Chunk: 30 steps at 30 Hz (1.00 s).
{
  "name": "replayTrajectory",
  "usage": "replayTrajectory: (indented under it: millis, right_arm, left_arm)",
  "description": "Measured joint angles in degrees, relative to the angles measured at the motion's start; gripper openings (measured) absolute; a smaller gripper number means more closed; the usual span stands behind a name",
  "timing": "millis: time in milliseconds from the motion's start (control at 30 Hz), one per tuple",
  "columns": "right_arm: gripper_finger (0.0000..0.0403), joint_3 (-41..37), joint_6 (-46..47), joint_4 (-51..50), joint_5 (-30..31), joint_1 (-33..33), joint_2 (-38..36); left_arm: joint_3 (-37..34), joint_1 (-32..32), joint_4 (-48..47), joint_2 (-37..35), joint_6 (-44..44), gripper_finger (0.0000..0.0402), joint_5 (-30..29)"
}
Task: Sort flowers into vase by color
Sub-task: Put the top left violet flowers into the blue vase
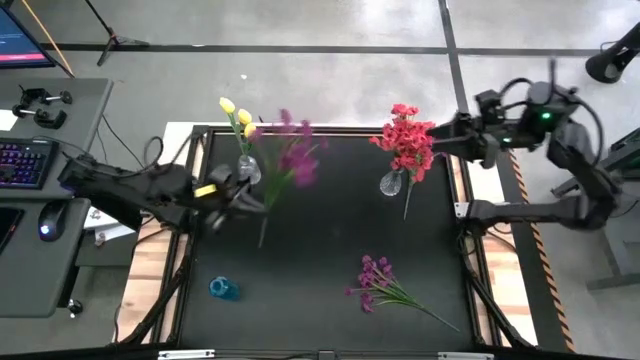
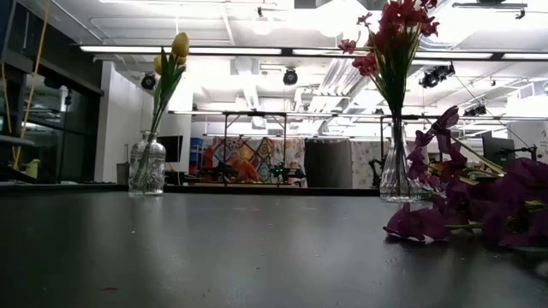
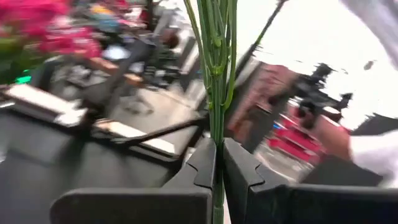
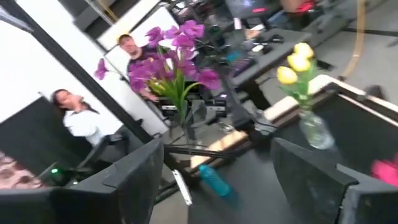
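My left gripper [image 1: 238, 200] is shut on a bunch of purple flowers [image 1: 293, 158], held over the table's left half beside a clear vase [image 1: 247, 170] of yellow flowers [image 1: 235, 112]. A second clear vase [image 1: 391, 183] holds red flowers [image 1: 405, 138]. Another purple bunch [image 1: 383, 285] lies flat on the table near the front. My right gripper [image 1: 455, 132] hangs open at the far right, next to the red blooms. The right wrist view shows the held purple bunch [image 4: 174, 59] and the yellow flowers [image 4: 297, 62]. In the low view both vases [image 2: 147, 167] [image 2: 396, 171] stand upright. My left gripper pinches the purple bunch's green stems [image 3: 216, 134] between its two fingers [image 3: 202, 165], several stems together. The fingers come from the table's left and lie across the stems. The bunch is lifted clear, blooms above the fingers, and the stem ends [image 1: 262, 238] stick out below them.
A small blue vase [image 1: 222, 288] stands upright near the front left corner. Desks with a keyboard [image 1: 22, 160] and mouse stand left of the table. A person [image 4: 74, 121] shows in the room beyond. Bare black table [image 1: 320, 230] lies between the vases.
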Motion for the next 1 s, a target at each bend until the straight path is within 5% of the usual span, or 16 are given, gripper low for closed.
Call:
replayTrajectory:
  millis: [133,367,700,1000]
  right_arm:
    - [0.0263,0.0,0.06,10.21,4.33,10.35,6.29]
    - [0.0235,-0.02,0.19,20.17,7.05,20.91,15.05]
    - [0.0199,-0.02,1.35,20.14,11.74,25.8,18.04]
    - [0.0195,-0.02,2.87,20.18,17.51,26.46,18.02]
  left_arm:
    - [0.0,-7.51,0.09,-3.08,4.44,0.0,-2.37]
    - [-1.65,-22.39,2.93,-3.77,9.96,0.0,-14.95]
    - [-15.96,-41.01,15.16,-3.98,9.38,0.0,-41.03]
    - [-25.73,-49.44,26.76,-6.47,12.31,0.0,-44.46]
